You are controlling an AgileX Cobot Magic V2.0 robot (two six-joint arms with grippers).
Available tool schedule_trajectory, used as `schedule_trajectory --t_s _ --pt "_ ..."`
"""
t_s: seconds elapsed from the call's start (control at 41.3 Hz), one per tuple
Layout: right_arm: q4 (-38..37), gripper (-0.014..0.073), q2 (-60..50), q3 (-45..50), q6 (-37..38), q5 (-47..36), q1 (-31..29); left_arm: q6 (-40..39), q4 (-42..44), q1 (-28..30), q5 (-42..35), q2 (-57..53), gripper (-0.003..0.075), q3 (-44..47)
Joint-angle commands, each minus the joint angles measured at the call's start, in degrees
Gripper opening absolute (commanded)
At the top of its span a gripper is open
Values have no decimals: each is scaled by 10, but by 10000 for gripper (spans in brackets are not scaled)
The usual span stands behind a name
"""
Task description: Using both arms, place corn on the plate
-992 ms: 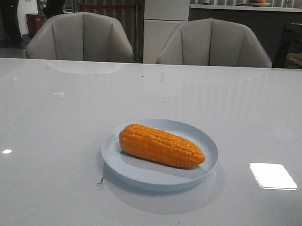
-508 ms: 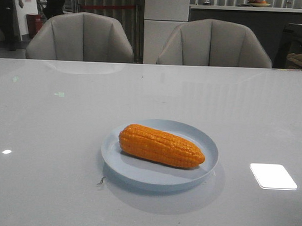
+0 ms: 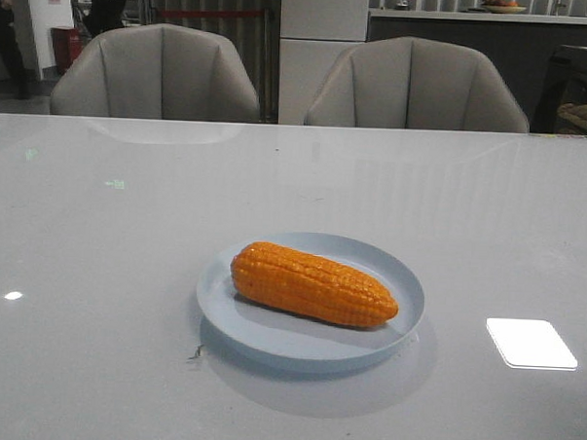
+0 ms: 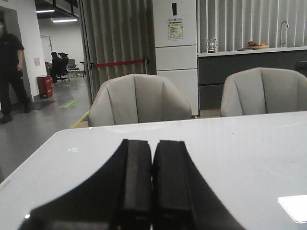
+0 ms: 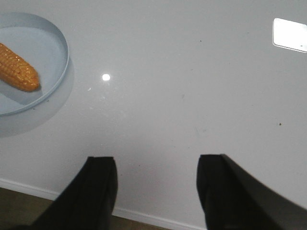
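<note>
The orange-yellow corn (image 3: 312,284) lies on its side across the pale blue plate (image 3: 405,283) in the middle of the table, tapered end to the right. Neither arm shows in the front view. In the left wrist view my left gripper (image 4: 152,143) is shut and empty above the bare table, facing the chairs; corn and plate are out of that view. In the right wrist view my right gripper (image 5: 156,160) is open and empty over the table's near edge, well apart from the plate (image 5: 53,33) and the corn's tip (image 5: 19,73).
Two grey chairs (image 3: 159,73) (image 3: 416,86) stand behind the table's far edge. A flat white rectangular pad lies on the table right of the plate. A person (image 4: 9,72) stands far back on the left.
Corn and plate have not moved. Only the person in the far background has shifted.
</note>
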Motion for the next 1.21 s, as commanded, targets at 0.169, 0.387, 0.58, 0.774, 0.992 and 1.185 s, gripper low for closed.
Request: schedule_trajectory --t_s 0.169,0.387,0.58,0.774,0.992,1.185 --pt "13 477 0 -17 -3 -30 -2 -7 4 0 -32 -10 97 21" --pt "13 477 0 -17 -3 -29 -2 -7 0 0 -31 -10 96 21" --pt "13 477 0 -17 -3 -29 -2 -7 0 0 -31 -10 97 21" --pt "13 477 0 -17 -3 -29 -2 -7 0 0 -31 -10 96 21" --pt "13 477 0 -17 -3 -29 -2 -7 0 0 -31 -10 97 21" --pt "2 477 -26 -9 -4 -39 0 -7 0 0 -31 -10 96 21"
